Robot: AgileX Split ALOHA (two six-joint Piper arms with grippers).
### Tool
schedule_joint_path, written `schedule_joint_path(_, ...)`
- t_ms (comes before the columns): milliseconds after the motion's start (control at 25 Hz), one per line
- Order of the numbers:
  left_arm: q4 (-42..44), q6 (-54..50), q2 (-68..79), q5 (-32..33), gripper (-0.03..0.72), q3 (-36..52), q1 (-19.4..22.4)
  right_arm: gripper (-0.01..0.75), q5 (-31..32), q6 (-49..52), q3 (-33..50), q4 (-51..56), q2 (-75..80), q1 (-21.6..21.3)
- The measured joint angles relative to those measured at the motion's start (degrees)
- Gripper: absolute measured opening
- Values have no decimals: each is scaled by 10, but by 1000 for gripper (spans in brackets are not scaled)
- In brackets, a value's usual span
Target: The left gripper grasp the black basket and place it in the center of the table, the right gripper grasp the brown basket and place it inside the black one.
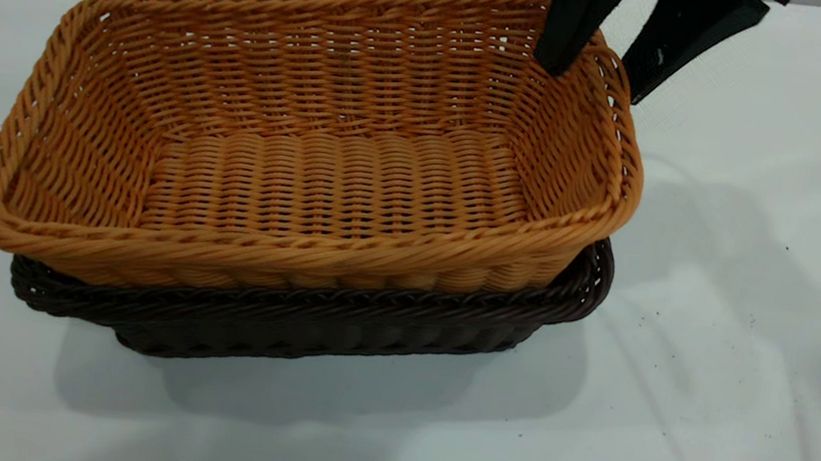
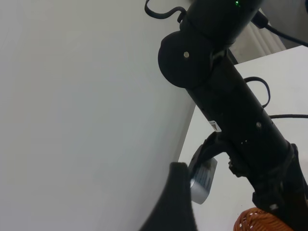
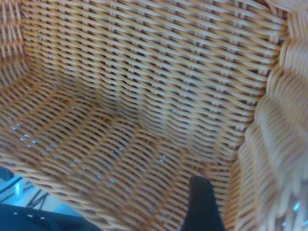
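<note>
— Right gripper (image 1: 598,80)?
— Upper right of the frame. Released: fingers parted astride the brown basket's (image 1: 322,168) far right corner rim, one inside, one outside.
— Brown basket?
— Nested inside the black basket (image 1: 331,324), sitting high; only the dark rim and lower wall showing beneath.
— Both where?
— Middle of the frame, on the white counter (image 1: 726,351).
— Left gripper (image 2: 175,202)?
— Glimpsed only in its own wrist view. Released or clenched, cannot tell.
</note>
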Motion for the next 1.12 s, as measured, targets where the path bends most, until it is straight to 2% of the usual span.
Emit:
schedule_joint_path(160, 0, 0, 0, 0, 616, 0, 0, 465, -1, 27, -15, -50, -8, -13)
schedule_joint_path(440, 0, -2, 0, 0, 616, 0, 0, 465, 0, 21, -17, -58, -29, -18)
schedule_joint_path(680, -17, -63, 0, 0, 616, 0, 1, 444, 0, 5, -17, -67, -51, -18)
schedule_joint_path(840, -16, -71, 0, 1, 616, 0, 1, 368, 0, -1, -35, -97, -63, -18)
schedule_joint_path(1120, -16, -114, 0, -18, 587, 0, 1, 157, 1, 16, -103, -127, -81, -18)
